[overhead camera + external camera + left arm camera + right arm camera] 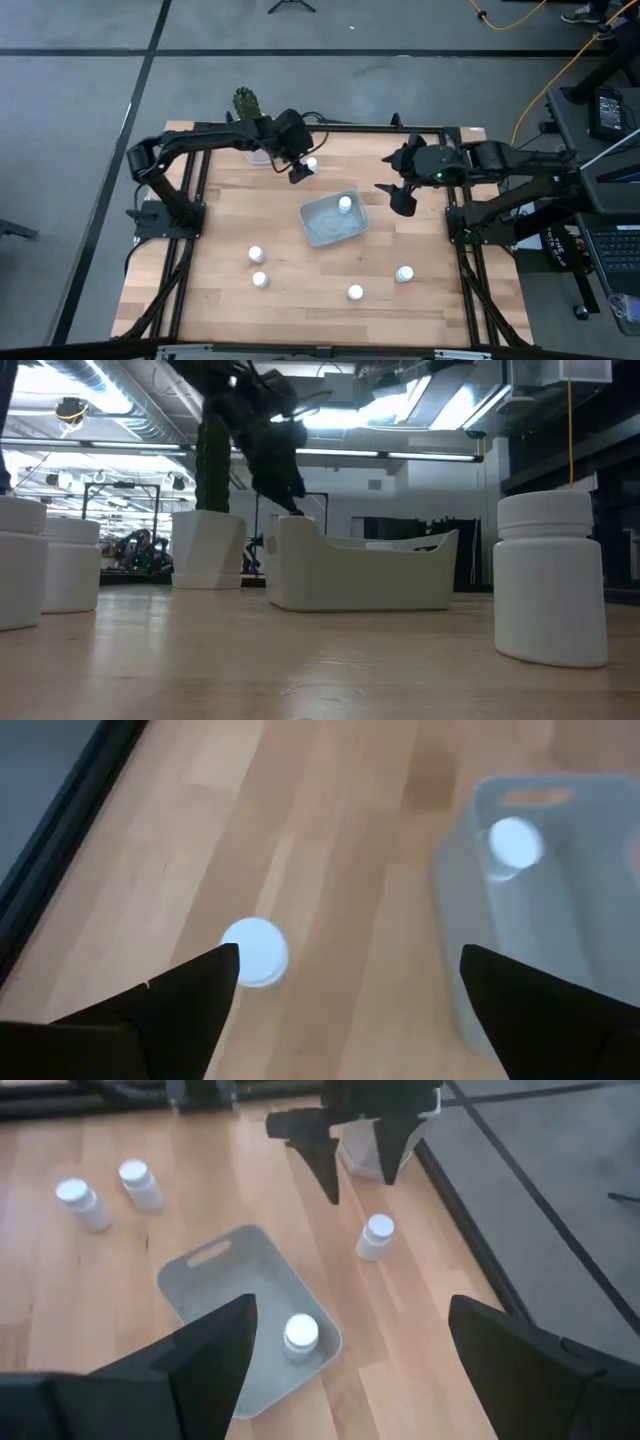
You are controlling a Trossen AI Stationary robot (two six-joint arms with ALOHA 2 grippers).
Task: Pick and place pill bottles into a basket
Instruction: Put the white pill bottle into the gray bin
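The pale blue-grey basket [322, 228] sits mid-table with one white pill bottle [345, 203] standing inside. My left gripper [300, 172] is open, hovering above a bottle [312, 163] that stands on the table just beyond the basket's far left corner. In the left wrist view that bottle [255, 950] shows near one fingertip of my left gripper [350, 960], untouched. My right gripper [400, 192] is open and empty, right of the basket, above the table. Other bottles stand toward the near edge: two at left [256, 254], [260, 280], one at middle [355, 292], one at right [404, 273].
A white pot with a cactus [247, 102] stands at the far edge, behind my left arm; it also shows in the low view [208, 548]. The black table frame [462, 250] runs along the left and right sides. Bare wood lies between the basket and the near bottles.
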